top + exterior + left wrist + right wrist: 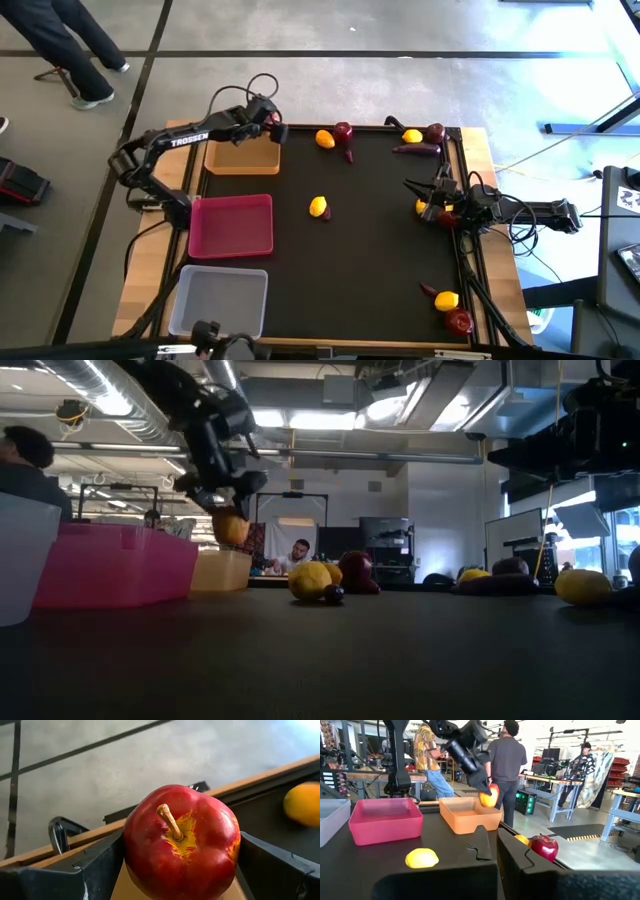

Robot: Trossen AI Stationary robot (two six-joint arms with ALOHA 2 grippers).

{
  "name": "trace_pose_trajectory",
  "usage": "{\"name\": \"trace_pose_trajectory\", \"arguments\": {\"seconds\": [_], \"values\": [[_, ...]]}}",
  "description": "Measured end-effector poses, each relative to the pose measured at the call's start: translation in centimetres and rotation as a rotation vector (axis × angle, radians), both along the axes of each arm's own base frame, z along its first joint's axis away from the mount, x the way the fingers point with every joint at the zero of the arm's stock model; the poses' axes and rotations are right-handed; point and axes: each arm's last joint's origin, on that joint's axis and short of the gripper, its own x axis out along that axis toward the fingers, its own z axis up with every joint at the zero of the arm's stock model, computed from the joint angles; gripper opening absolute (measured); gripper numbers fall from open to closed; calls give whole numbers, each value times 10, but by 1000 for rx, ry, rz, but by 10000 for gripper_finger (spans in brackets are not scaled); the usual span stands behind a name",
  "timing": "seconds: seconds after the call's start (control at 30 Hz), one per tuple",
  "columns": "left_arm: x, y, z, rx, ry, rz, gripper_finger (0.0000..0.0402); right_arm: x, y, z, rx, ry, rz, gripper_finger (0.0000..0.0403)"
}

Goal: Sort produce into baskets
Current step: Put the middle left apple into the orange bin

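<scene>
My left gripper (272, 124) holds a dark-red apple (182, 842) above the far right corner of the tan tray (240, 157). The apple also shows in the low view (230, 528) and in the right wrist view (490, 796). Nearer along the table's left side stand the pink tray (232, 224) and the translucent tray (220, 300). Lemons (318, 207), apples (343, 130) and dark roots (418, 150) lie loose on the black mat. My right gripper (420, 190) waits shut at the table's right side, holding nothing. My left gripper pinches the apple between its two fingers (100, 865), one on each of its opposite sides (131, 840). The stem end faces back toward the wrist. The fingers come from the table's left, slanting down. The apple hangs clear above the tan tray.
A lemon (325, 139), an apple and a root lie just right of the tan tray at the far edge. More produce lies at the far right (411, 136) and the near right corner (446, 299). People stand in the room beyond the table.
</scene>
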Motion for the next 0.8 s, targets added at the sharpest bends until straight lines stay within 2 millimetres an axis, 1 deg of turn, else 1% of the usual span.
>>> {"name": "trace_pose_trajectory", "arguments": {"seconds": [0.1, 0.23, 0.47, 0.8], "values": [[3, 5, -14, -25, 25, 3, 347, 0, 0, 0, 0, 1, 0, 1], [8, 9, -28, -49, 53, 3, 347, 0, 0, -1, 1, 15, 0, 1], [11, 14, -45, -82, 82, 18, 347, 0, 0, -2, 3, 19, 0, 1], [12, 15, -48, -87, 94, 13, 347, 0, 0, -2, 4, 21, 0, 1]]}}
